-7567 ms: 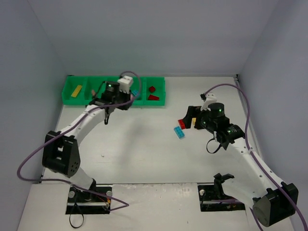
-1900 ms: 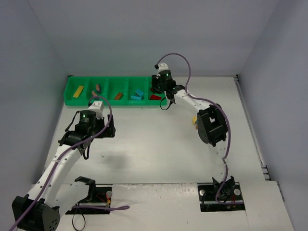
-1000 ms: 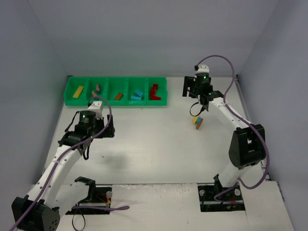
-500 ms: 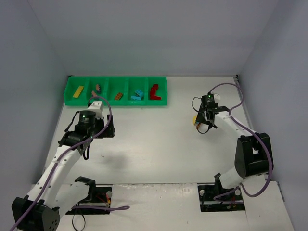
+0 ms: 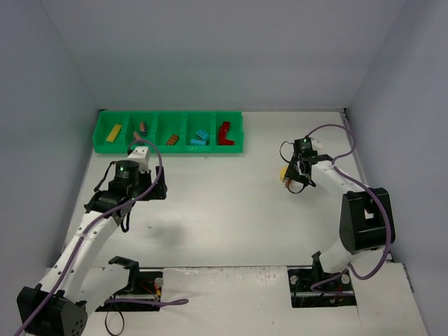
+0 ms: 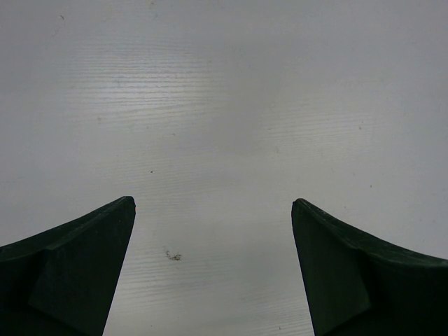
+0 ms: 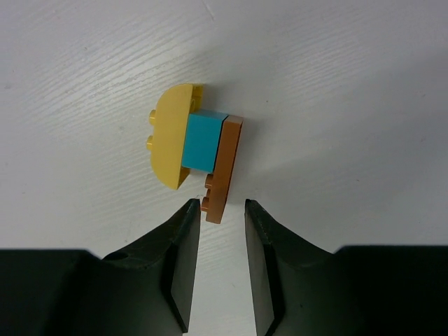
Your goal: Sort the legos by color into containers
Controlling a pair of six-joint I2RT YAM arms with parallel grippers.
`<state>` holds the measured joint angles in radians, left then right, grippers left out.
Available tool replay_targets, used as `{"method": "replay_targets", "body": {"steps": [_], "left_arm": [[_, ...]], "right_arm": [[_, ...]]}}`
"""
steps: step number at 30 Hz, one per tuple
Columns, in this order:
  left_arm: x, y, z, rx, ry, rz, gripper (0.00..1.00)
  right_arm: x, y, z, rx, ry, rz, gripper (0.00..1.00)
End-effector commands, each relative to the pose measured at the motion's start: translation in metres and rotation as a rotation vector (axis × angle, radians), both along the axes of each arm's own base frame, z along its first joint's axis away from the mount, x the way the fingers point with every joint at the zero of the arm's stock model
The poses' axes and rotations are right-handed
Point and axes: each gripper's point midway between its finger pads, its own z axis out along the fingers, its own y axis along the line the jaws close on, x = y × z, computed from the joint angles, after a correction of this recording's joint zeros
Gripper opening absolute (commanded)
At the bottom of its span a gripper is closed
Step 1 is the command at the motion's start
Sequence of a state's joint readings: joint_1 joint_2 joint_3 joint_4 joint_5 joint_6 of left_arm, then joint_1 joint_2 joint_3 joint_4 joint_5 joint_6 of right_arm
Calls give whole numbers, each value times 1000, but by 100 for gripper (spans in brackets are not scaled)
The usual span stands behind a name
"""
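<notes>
A joined clump of legos lies on the table at the right: a yellow half-round brick [image 7: 170, 136], a cyan brick [image 7: 201, 140] and an orange-brown plate [image 7: 223, 171]. My right gripper [image 7: 222, 203] is right over it with jaws narrowed to a small gap. The plate's near end sits between the tips, touching the left finger [image 7: 185, 231], with table showing beside the right one. In the top view that gripper [image 5: 294, 179] covers most of the clump [image 5: 283, 174]. The green tray [image 5: 168, 150] holds yellow, pink, orange, cyan and red bricks. My left gripper [image 6: 213, 203] hangs open over bare table.
The tray stands along the back left, near the wall. The left arm [image 5: 126, 180] is stretched over the left half of the table. The right arm's elbow [image 5: 364, 220] stands near the right edge, and its purple cable loops above the wrist.
My right arm came down from near the back wall onto the clump, and its jaws narrowed around the plate's end. The left arm has moved back from the tray and opened its gripper.
</notes>
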<state>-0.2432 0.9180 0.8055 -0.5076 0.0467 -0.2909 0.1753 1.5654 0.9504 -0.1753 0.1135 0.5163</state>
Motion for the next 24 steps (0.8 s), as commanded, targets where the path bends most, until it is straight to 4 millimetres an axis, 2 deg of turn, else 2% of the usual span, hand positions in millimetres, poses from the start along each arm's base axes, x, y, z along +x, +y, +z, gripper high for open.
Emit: {"method": "replay_targets", "body": {"steps": [1, 11, 21, 24], "left_arm": [[9, -3, 16, 1, -63, -8, 86], [9, -1, 15, 5, -60, -3, 86], [9, -2, 13, 4, -53, -6, 86], [10, -3, 14, 2, -56, -8, 86]], "right_arm": [[13, 3, 1, 26, -31, -10, 29], [12, 6, -16, 34, 0, -3, 30], [13, 3, -36, 12, 27, 12, 24], [13, 2, -39, 5, 29, 18, 19]]}}
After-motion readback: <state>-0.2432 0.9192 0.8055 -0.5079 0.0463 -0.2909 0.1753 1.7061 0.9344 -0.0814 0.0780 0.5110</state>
